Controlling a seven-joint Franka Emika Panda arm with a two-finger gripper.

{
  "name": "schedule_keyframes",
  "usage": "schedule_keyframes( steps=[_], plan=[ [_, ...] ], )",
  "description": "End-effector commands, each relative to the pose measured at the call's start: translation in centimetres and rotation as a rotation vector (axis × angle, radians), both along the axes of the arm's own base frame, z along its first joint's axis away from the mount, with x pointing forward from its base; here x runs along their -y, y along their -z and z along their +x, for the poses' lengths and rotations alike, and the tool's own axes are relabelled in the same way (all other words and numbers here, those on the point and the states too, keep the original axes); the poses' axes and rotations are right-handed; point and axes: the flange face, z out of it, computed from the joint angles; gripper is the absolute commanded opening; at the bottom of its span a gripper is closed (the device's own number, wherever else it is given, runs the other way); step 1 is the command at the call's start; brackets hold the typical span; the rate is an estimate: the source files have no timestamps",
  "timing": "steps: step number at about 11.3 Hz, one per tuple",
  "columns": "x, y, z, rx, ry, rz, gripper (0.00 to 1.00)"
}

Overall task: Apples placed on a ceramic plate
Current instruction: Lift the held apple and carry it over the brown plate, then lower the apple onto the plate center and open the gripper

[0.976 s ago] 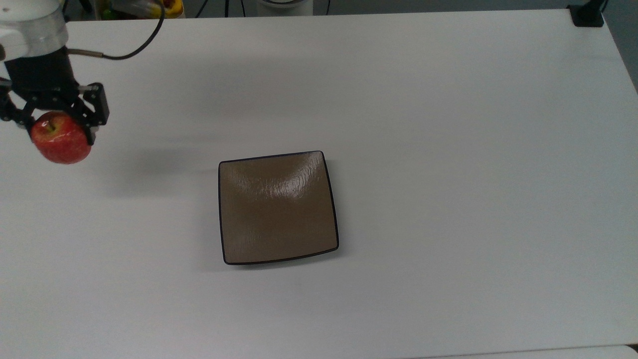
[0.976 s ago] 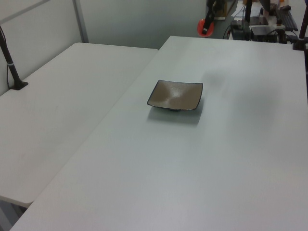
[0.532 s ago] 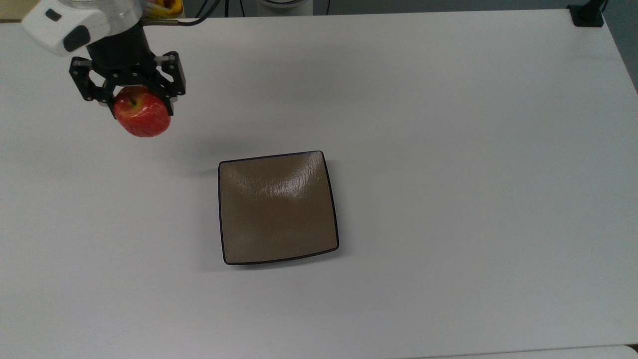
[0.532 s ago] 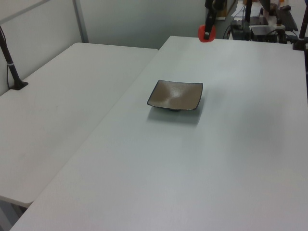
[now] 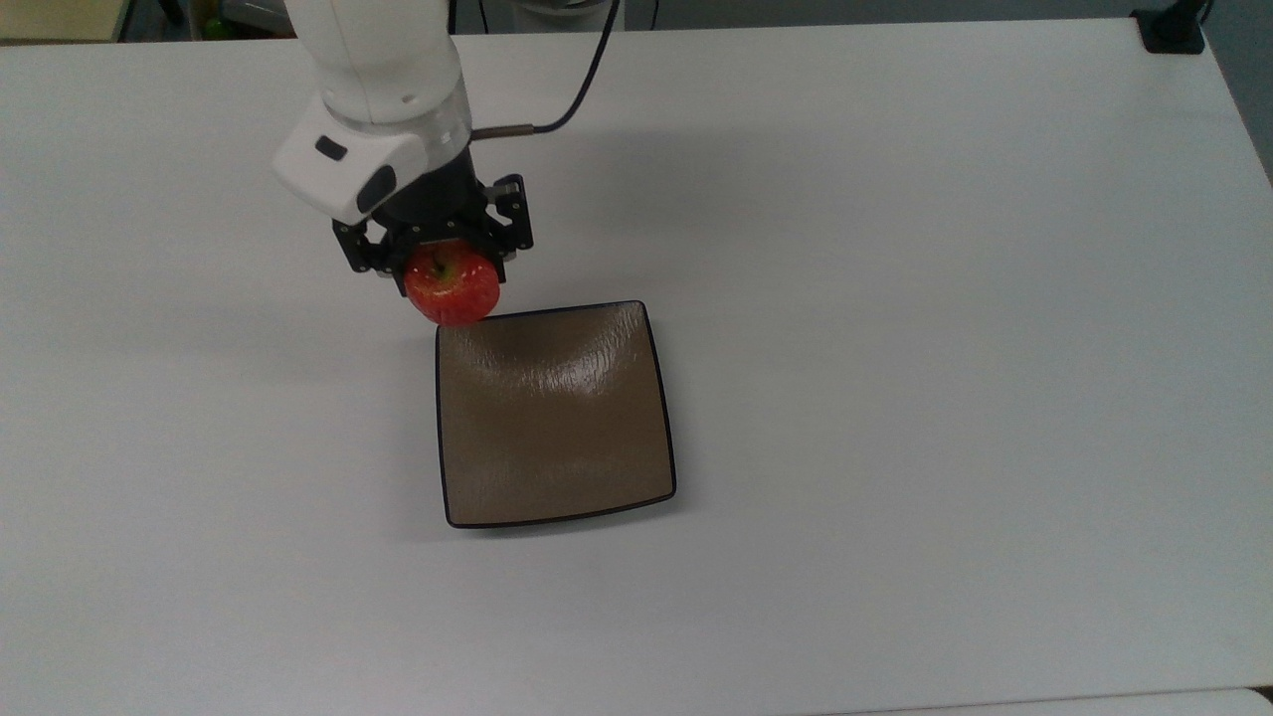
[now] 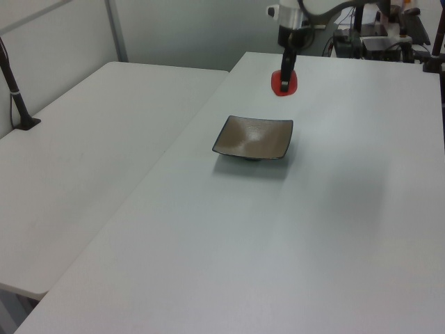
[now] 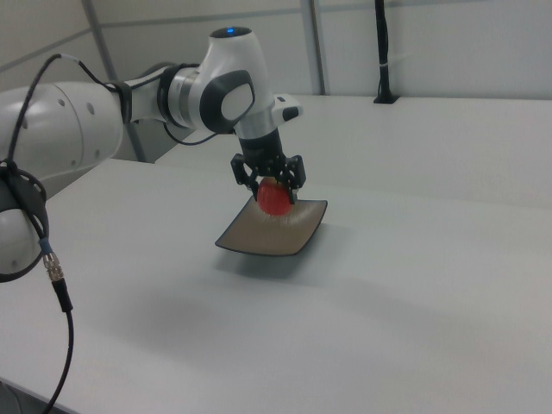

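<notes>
A small shiny red apple [image 5: 453, 287] with a yellow-green patch at its stem hangs in the air, and my gripper [image 5: 439, 267] is shut on it. The apple [image 6: 284, 83] is held above the table just off the top-left corner of the ceramic plate [image 5: 553, 416] in the top view. That plate is square, glossy brown with a thin dark rim, and lies with nothing in it near the table's middle. In the right view the apple [image 7: 275, 198] shows in front of the plate [image 7: 272, 230], under my gripper [image 7: 270, 185].
The plate rests on a white table [image 5: 895, 298]. A black cable [image 5: 577, 94] runs from my wrist toward the top view's upper edge. A black clamp [image 5: 1172, 32] sits at the table's far right corner. A second white table [image 6: 76, 160] adjoins on the left view's left.
My gripper has carried the apple from the top view's far left edge rightward and slightly down, to the plate's top-left corner. The plate has not moved.
</notes>
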Motion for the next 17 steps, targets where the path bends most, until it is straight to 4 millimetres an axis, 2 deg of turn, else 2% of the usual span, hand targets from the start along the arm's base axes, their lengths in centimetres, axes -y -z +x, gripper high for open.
schedule_keyframes(
  steps=[1,3,5,7,10,11,13,14,15,16,17],
  plan=[
    [-3.3,5.3,1.8,0.039,0.020,-0.033,0.00],
    [-5.3,8.2,2.4,0.089,0.023,-0.059,0.00],
    [-6.3,9.8,2.9,0.123,-0.003,-0.077,0.00],
    [-6.5,10.3,3.3,0.152,-0.011,-0.079,0.00],
    [-7.9,12.2,3.7,0.176,-0.045,-0.097,0.03],
    [-9.3,13.3,3.6,0.185,-0.069,-0.095,0.03],
    [-9.3,14.0,3.9,0.209,-0.072,-0.093,0.05],
    [-9.5,14.4,3.9,0.210,-0.075,-0.094,0.11],
    [-9.3,14.4,3.9,0.209,-0.071,-0.093,0.24],
    [-9.0,14.7,3.8,0.203,-0.068,-0.094,0.60],
    [-8.9,14.7,3.8,0.203,-0.067,-0.094,0.81]
  ],
)
